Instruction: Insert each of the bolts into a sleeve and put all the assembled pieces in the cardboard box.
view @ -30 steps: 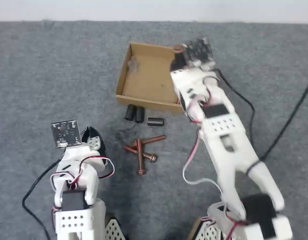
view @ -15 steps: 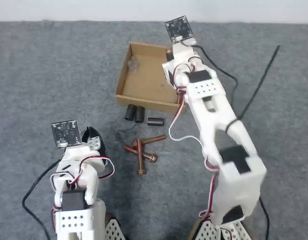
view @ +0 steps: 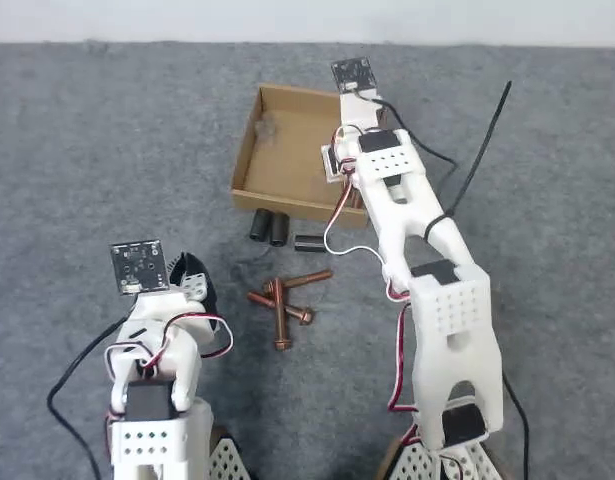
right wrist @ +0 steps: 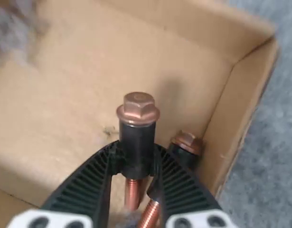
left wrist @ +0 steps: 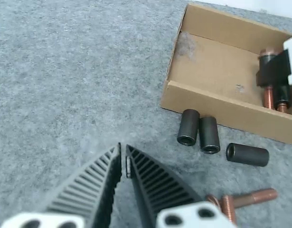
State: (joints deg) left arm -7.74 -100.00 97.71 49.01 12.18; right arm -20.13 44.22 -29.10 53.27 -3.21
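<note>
Right end effector (right wrist: 136, 151) sits over the box (view: 287, 150), at its right-hand end, closed around an assembled piece (right wrist: 137, 135). The fingers (right wrist: 96, 175) clamp the black sleeve, with the copper bolt head standing out at one end and the shank at the other. Cannot tell whether this piece touches the box floor. A second assembled piece (right wrist: 186, 146) lies in the box corner, just beside the held one and against the wall. Left end effector (left wrist: 123, 153) hangs over bare grey surface (view: 107, 150), well apart from the box. Its jaws are drawn together to a hairline gap, with nothing between them. Three loose sleeves (view: 279, 228) lie on the surface just outside the box's near wall: two side by side, the third a little apart. A small heap of loose bolts (view: 284, 300) lies crossed over one another near the sleeves, between the two arms.
</note>
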